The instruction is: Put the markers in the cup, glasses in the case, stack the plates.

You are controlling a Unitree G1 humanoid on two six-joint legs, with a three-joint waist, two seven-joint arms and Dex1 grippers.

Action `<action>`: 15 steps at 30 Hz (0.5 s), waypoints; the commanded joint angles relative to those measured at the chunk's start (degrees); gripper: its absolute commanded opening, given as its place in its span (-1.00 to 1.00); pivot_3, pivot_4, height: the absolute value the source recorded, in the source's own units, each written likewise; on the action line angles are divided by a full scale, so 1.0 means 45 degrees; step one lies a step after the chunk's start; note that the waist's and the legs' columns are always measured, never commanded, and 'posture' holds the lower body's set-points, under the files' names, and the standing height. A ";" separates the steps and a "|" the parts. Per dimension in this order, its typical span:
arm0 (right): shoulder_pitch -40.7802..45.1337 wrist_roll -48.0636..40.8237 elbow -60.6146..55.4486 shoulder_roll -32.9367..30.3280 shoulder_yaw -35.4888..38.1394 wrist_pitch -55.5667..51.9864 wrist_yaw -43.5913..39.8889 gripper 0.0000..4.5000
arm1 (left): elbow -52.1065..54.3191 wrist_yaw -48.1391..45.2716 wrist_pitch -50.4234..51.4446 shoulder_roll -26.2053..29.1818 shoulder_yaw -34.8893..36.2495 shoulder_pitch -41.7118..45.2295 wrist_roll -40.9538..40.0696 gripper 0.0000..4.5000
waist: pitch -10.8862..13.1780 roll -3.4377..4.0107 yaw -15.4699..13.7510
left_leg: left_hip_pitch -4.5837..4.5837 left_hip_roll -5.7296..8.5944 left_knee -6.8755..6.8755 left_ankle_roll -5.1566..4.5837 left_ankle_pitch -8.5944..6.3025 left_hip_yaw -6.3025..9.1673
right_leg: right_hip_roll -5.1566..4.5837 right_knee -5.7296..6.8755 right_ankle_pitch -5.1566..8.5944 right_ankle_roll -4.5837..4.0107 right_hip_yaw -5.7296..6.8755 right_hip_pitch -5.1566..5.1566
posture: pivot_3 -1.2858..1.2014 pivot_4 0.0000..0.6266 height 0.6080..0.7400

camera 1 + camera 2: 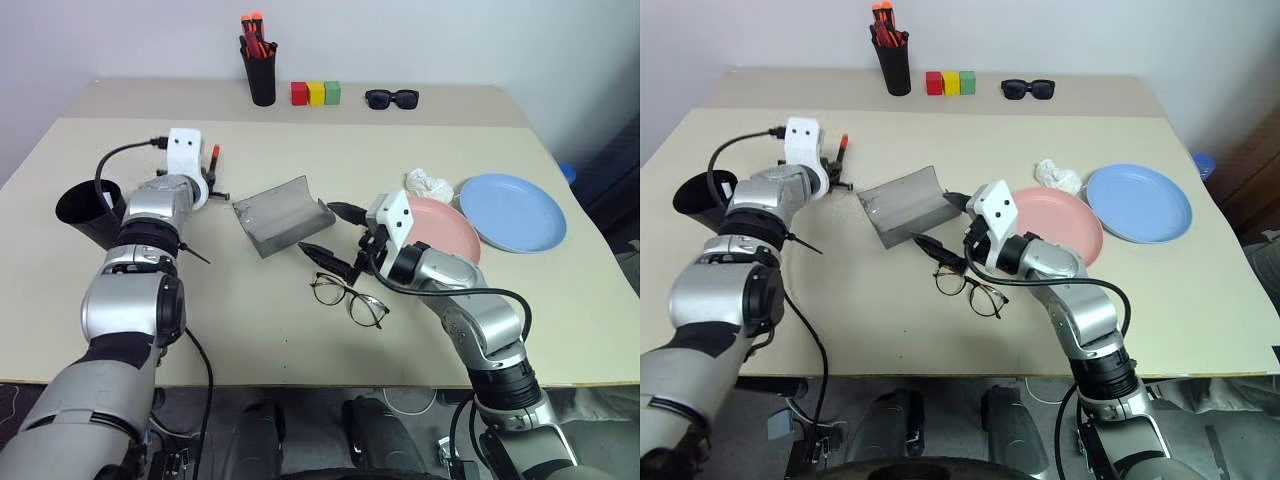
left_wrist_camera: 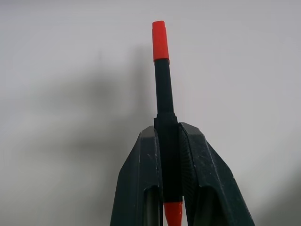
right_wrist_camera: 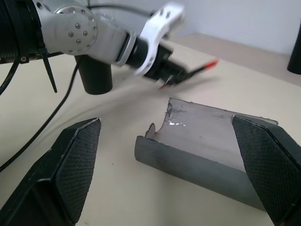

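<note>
My left gripper (image 1: 213,183) is shut on a marker (image 2: 162,80) with a black barrel and a red-orange cap, held just above the table, left of the case. The wide black cup (image 1: 88,212) stands at the left edge, beside my left forearm. The grey case (image 1: 280,213) lies open mid-table. The wire-framed glasses (image 1: 350,298) lie in front of it, just below my right gripper (image 1: 335,235), which is open and empty facing the case. The pink plate (image 1: 445,228) and the blue plate (image 1: 512,212) sit side by side on the right, the blue rim over the pink.
At the back stand a tall black pen cup (image 1: 260,70) with orange-capped markers, three coloured blocks (image 1: 316,93) and black sunglasses (image 1: 391,98). A crumpled white tissue (image 1: 430,185) lies behind the pink plate.
</note>
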State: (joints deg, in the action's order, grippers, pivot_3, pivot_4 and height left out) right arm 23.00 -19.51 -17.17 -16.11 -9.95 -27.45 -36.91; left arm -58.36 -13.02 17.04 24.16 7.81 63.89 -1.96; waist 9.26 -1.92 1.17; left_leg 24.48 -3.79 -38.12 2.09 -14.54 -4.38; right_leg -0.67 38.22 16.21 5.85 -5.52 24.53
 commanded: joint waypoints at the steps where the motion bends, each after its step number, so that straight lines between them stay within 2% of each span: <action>1: 0.0661 0.0361 0.0273 0.0307 -0.0153 0.0722 0.0179 1.00 | 0.3370 0.1175 -0.2044 -0.0106 0.0931 -0.0613 -0.0521 -0.98 | 0.0000 0.0000 -0.0029 | 0.0001 -0.0001 -0.0001 0.0000 0.0000 -0.0001 | -0.0001 0.0005 0.0000 0.0000 -0.0003 0.0000 | 0.03 -0.52 0.73; 6: 0.1408 0.1105 0.1138 0.0936 -0.0876 0.2203 0.0024 1.00 | 0.8350 0.3856 -0.3749 0.0173 0.1839 -0.2609 0.0454 -0.98 | 0.0000 0.0002 -0.0017 | -0.0006 -0.0008 0.0003 0.0002 0.0001 -0.0016 | 0.0000 0.0013 -0.0002 0.0000 -0.0020 0.0011 | 0.03 -0.52 0.73; 9: 0.1675 0.0486 0.1349 0.1673 -0.1054 0.2482 -0.0440 1.00 | 1.0809 0.5111 -0.3606 0.0281 0.2457 -0.4187 0.1051 -0.98 | -0.0004 0.0008 -0.0009 | -0.0011 -0.0008 0.0003 0.0002 0.0001 -0.0024 | -0.0002 0.0012 -0.0003 0.0001 -0.0023 0.0010 | 0.03 -0.52 0.73; 15: 0.1809 -0.0423 0.1561 0.2575 -0.1491 0.2268 -0.1532 1.00 | 1.3797 0.6227 -0.2911 0.0121 0.3461 -0.7227 0.1774 -0.98 | -0.0016 -0.0011 -0.0117 | -0.0017 -0.0007 -0.0025 0.0002 0.0001 -0.0018 | -0.0013 0.0031 -0.0003 0.0001 -0.0008 -0.0015 | 0.03 -0.52 0.73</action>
State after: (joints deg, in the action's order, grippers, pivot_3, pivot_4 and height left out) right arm 30.17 -19.98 -9.63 -5.17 -16.28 -17.91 -42.70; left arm -0.70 13.33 3.44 24.61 21.57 31.59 4.99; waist 9.19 -1.97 0.65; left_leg 24.41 -3.82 -38.24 2.10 -14.54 -4.44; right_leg -0.73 38.36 16.20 5.86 -5.54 24.47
